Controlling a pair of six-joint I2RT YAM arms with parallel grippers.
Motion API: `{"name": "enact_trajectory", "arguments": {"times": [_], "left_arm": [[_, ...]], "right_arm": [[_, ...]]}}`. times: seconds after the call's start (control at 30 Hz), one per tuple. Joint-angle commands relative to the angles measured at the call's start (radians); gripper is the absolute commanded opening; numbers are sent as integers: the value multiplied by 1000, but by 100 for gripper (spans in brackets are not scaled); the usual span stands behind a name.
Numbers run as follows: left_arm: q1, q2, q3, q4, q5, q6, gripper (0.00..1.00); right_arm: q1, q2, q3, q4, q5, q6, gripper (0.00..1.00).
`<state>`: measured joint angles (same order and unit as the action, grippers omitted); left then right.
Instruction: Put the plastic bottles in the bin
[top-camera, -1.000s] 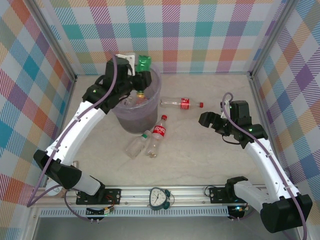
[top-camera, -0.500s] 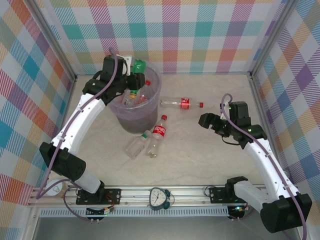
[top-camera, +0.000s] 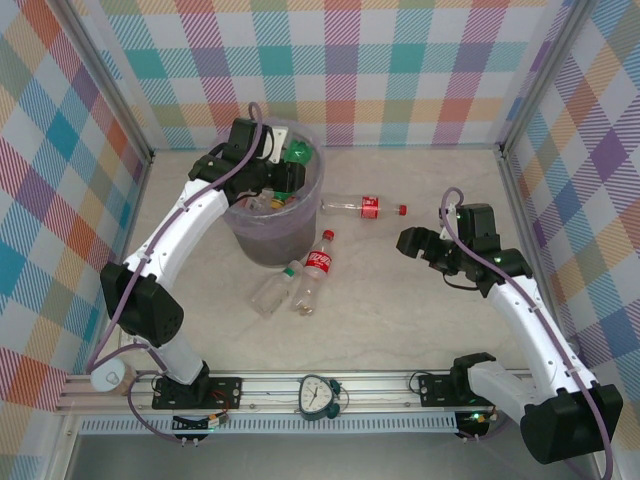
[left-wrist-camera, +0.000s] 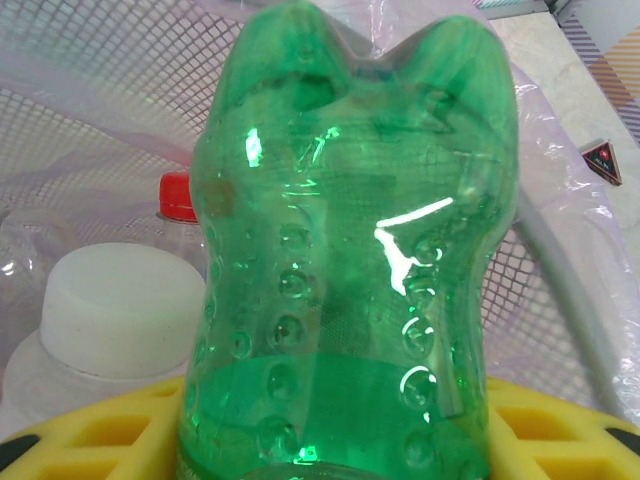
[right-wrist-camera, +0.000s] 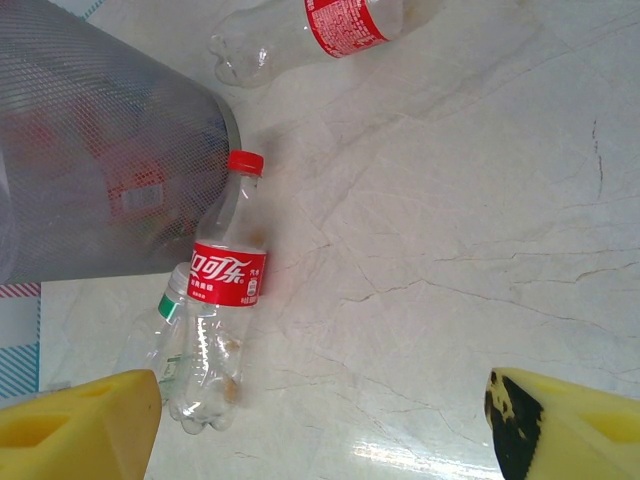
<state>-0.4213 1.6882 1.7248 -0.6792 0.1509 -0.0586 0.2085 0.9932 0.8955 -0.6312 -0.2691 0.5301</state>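
Note:
My left gripper (top-camera: 283, 175) is over the lilac-lined bin (top-camera: 268, 245), shut on a green plastic bottle (top-camera: 297, 153). In the left wrist view the green bottle (left-wrist-camera: 340, 250) stands between the yellow pads (left-wrist-camera: 90, 440), above a white-capped bottle (left-wrist-camera: 120, 310) and a red cap (left-wrist-camera: 178, 195) inside the bin. Three bottles lie on the table: a red-labelled one (top-camera: 362, 207) right of the bin, a red-capped one (top-camera: 315, 268) and a clear one (top-camera: 272, 288) in front of it. My right gripper (top-camera: 405, 240) hovers open over bare table (right-wrist-camera: 320, 440), right of the red-labelled bottle (right-wrist-camera: 228, 275).
A small green clock (top-camera: 318, 395) sits on the front rail between the arm bases. A white cup (top-camera: 108, 375) stands at the near left corner. Checkered walls close in the back and both sides. Open tabletop lies between the bottles and the right arm.
The left arm has swung the green bottle rightward and lower, further into the bin's mouth. The right arm and the table bottles have not moved.

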Motion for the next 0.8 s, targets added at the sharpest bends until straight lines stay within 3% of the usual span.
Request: {"name": "enact_trajectory", "arguments": {"times": [0.0,0.2,0.43,0.57,0.77], "left_arm": [[-4,71,-43,-70,20,19,48],[5,31,-52,-42,10,-14,68],[19,-16,59,-135,-110,11,78],[21,-73,73,-124,-78,24,85],[21,-144,132,-165,-88,30,87]], "right_arm": [[-6,7,-17,3,1,-16,84],[-6,10,-21,9,2,-21,84],[-6,12,-31,20,-5,-19,84],[-6,16,-36,27,-9,-18,84],[-6,25,-37,37,-15,-15,84]]}}
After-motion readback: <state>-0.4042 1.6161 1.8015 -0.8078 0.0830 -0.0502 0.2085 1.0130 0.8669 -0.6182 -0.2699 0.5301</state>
